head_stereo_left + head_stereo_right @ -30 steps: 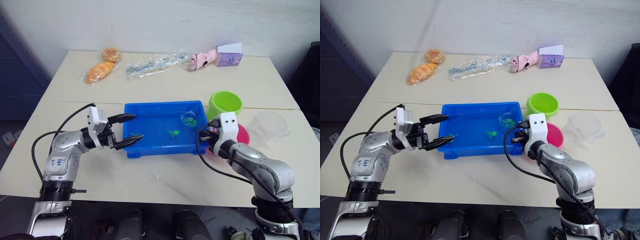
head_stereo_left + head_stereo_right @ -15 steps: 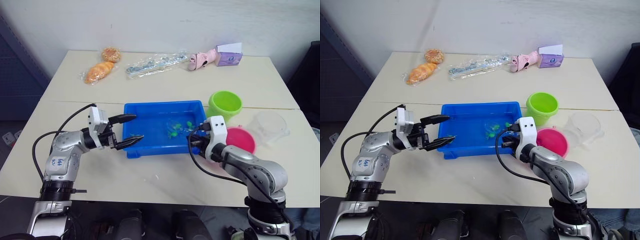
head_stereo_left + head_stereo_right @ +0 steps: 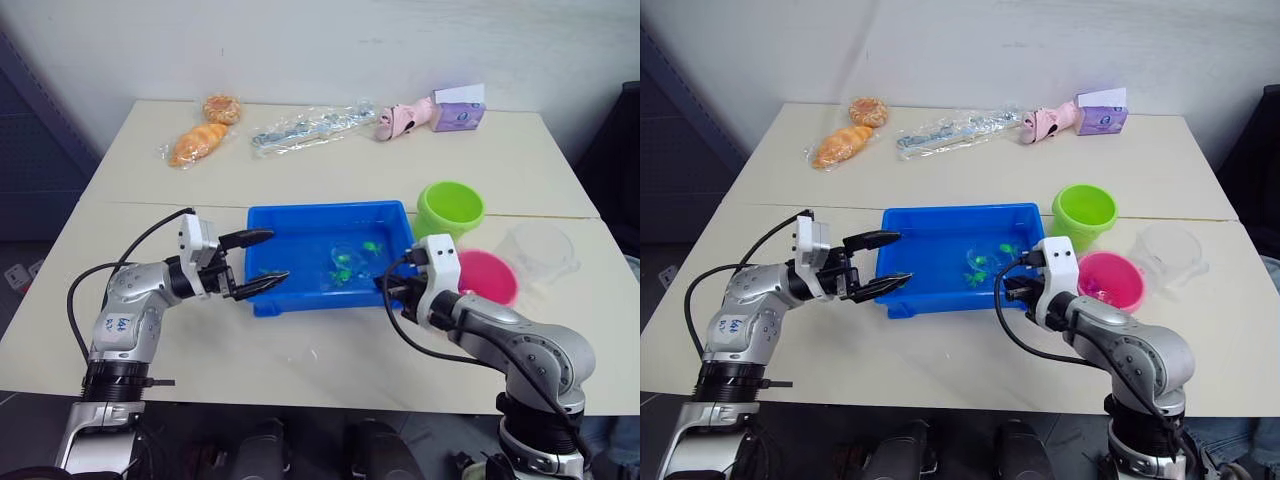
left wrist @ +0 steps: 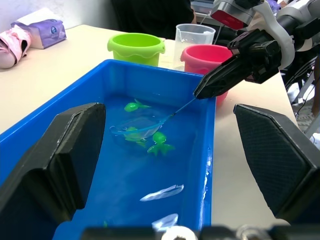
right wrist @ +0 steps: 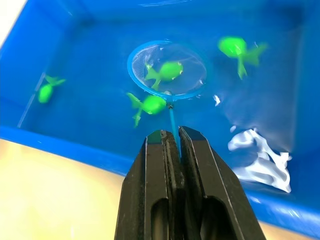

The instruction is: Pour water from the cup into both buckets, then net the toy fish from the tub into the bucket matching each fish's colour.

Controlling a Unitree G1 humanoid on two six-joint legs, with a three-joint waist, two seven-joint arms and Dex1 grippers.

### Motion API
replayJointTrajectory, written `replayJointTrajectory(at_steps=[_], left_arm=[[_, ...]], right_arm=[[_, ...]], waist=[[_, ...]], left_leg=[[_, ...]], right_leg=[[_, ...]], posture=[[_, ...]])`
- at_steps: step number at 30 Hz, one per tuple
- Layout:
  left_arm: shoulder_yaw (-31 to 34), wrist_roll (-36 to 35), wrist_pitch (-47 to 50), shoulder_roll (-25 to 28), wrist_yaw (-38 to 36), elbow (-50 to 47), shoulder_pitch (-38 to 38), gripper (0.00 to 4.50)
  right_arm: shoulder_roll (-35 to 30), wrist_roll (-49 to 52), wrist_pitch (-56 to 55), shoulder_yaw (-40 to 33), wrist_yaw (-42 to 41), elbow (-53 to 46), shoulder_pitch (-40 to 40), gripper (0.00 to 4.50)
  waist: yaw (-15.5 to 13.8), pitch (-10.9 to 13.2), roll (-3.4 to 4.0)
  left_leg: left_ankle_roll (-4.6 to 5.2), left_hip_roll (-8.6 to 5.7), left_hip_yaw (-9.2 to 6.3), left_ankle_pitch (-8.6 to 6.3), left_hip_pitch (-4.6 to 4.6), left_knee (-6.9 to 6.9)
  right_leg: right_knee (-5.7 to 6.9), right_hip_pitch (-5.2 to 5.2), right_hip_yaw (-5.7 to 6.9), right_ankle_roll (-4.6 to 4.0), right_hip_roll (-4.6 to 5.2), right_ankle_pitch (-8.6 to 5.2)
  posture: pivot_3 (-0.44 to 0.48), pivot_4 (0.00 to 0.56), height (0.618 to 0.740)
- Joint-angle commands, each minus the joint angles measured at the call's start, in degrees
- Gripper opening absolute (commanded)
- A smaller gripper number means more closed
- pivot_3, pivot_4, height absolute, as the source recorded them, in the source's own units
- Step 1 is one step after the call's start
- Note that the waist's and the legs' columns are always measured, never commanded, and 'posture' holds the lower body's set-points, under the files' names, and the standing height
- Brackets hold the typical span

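Note:
The blue tub holds water and several green toy fish. My right gripper is shut on the thin handle of the net, at the tub's right end. The hoop lies in the water with one green fish inside it. Another fish floats just outside the rim, and a third drifts farther off. My left gripper hangs open over the tub's left end, holding nothing. The green bucket, the pink bucket and the clear cup stand to the right of the tub.
Along the far side of the table lie bagged bread, a clear plastic packet, a pink toy and a purple box. Bare tabletop runs along the near edge in front of the tub.
My right gripper has swept the net leftward from the tub's far right corner toward its middle, and the hoop now sits around a green fish. The left arm has stayed put.

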State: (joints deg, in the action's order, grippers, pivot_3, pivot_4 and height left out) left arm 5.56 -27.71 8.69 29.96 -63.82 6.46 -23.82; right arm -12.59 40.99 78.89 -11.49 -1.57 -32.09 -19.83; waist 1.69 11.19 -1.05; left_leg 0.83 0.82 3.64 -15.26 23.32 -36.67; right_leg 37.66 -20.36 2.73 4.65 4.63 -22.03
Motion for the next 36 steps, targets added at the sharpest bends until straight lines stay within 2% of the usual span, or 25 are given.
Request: replayJointTrajectory(at_steps=[1, 4, 13, 19, 27, 36], left_arm=[[0.1, -0.3, -0.2, 0.1, 0.1, -1.3, -0.8, 4.41], [0.1, -0.3, -0.1, 0.1, 0.0, -1.3, -0.9, 4.41], [0.2, -0.3, -0.5, 0.1, -0.2, -1.0, -0.8, 4.41], [0.4, -0.3, -0.7, 0.2, -0.2, -0.9, -0.4, 4.41], [0.4, -0.4, -1.5, 0.0, -1.2, -0.2, -0.6, 4.41], [1.0, -3.2, 0.9, -3.3, 0.1, -0.7, -4.2, 4.41]], right_arm=[[0.8, -0.6, 1.8, -1.2, 1.4, -1.1, -1.6, 0.00], [0.6, -2.0, 1.2, -0.4, 1.8, -0.3, -2.9, 0.00], [-8.2, -11.9, -11.8, 9.7, -2.6, -0.2, -2.0, 0.00], [-16.6, -14.9, -23.4, 13.4, -11.6, -6.9, 2.8, 0.00], [-22.3, -15.7, -29.4, 9.4, -17.2, -12.4, 7.5, 0.00], [-27.0, -14.7, -34.7, -5.6, -22.9, -12.9, 15.1, 0.00]], waist=[[0.0, 0.0, 0.00], [0.0, 0.0, 0.00], [0.0, 0.0, 0.00], [-0.1, 0.0, -0.01], [-0.1, 0.0, -0.02], [-0.4, 0.0, -0.04]], left_leg=[[0.02, 0.00, 0.00, 0.02, 0.00, 0.05], [0.04, 0.00, 0.03, 0.05, 0.00, 0.16], [-0.20, -0.03, 0.09, 0.26, 0.00, 0.43], [-0.19, -0.03, 0.09, 0.26, 0.01, 0.47], [-0.22, -0.03, 0.06, 0.29, 0.00, 0.45], [-0.20, -0.04, 0.04, 0.30, -0.01, 0.38]], right_leg=[[-0.01, -0.02, 0.00, 0.00, 0.00, 0.00], [-0.01, -0.07, -0.01, 0.00, 0.00, 0.00], [-0.01, -0.15, -0.02, 0.00, -0.01, 0.00], [-0.04, -0.12, 0.00, 0.00, -0.02, 0.00], [-0.06, -0.09, 0.02, 0.00, -0.02, 0.00], [-0.17, 0.01, 0.06, 0.00, -0.02, 0.00]], posture=[[0.000, 0.150, 0.740], [0.000, 0.150, 0.740], [0.000, 0.150, 0.740], [0.000, 0.150, 0.740], [0.000, 0.150, 0.740], [0.000, 0.150, 0.740]])
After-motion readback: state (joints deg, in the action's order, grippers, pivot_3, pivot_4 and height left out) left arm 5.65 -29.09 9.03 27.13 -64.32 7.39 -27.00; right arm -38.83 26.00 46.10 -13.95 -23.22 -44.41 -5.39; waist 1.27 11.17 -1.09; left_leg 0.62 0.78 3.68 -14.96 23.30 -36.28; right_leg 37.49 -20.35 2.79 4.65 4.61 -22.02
